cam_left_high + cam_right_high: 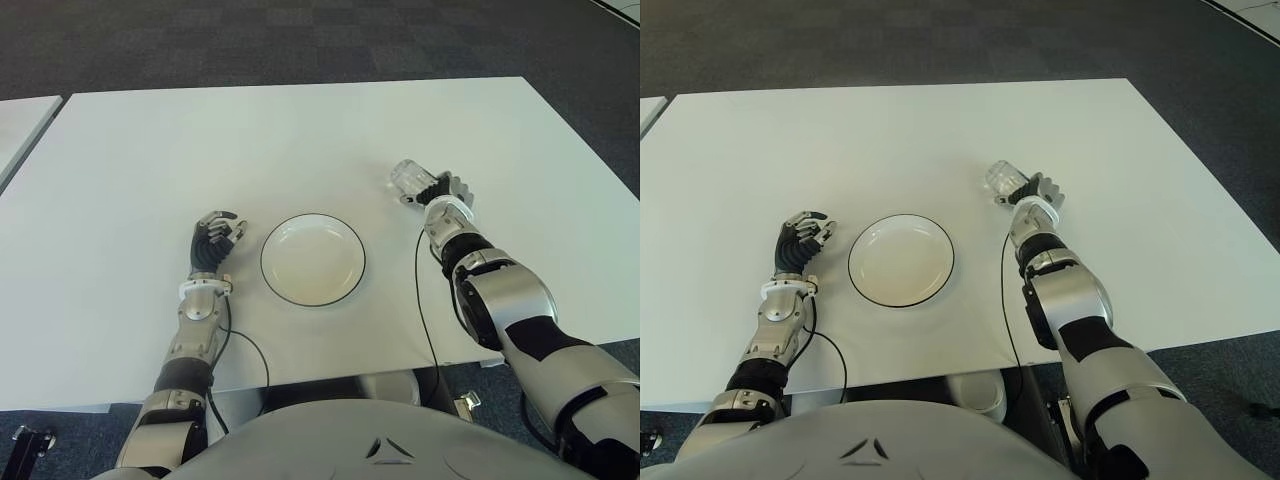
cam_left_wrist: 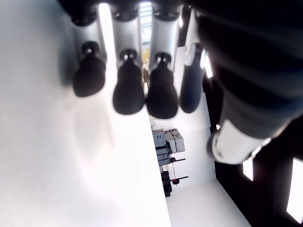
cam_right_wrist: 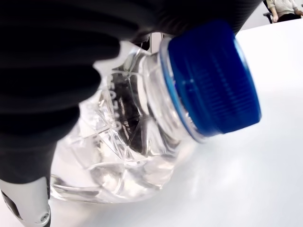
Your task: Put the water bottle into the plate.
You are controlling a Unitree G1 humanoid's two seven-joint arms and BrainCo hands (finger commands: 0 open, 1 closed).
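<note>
Nearest me, my left hand [image 1: 215, 238] shows at the plate's nine o'clock, fingers curled in on nothing, just beside the rim. The plate [image 1: 291, 285] sits bare at the middle of the table [image 1: 250, 140]. Farther out, at the plate's two o'clock, my right hand [image 1: 442, 192] is clamped around the bottle [image 1: 409, 177], which lies tipped over toward ten o'clock, its clear body poking out past my fingers. The wrist view shows the blue cap [image 3: 215, 80] and crumpled plastic under my palm. My worry is the grip: the bottle looks soft and ribbed, so a squeeze could buckle it and let it slide out on the way across, or it could roll off the shallow plate once released. I can't make out how many fingers actually wrap it, or whether it is clear of the table.
</note>
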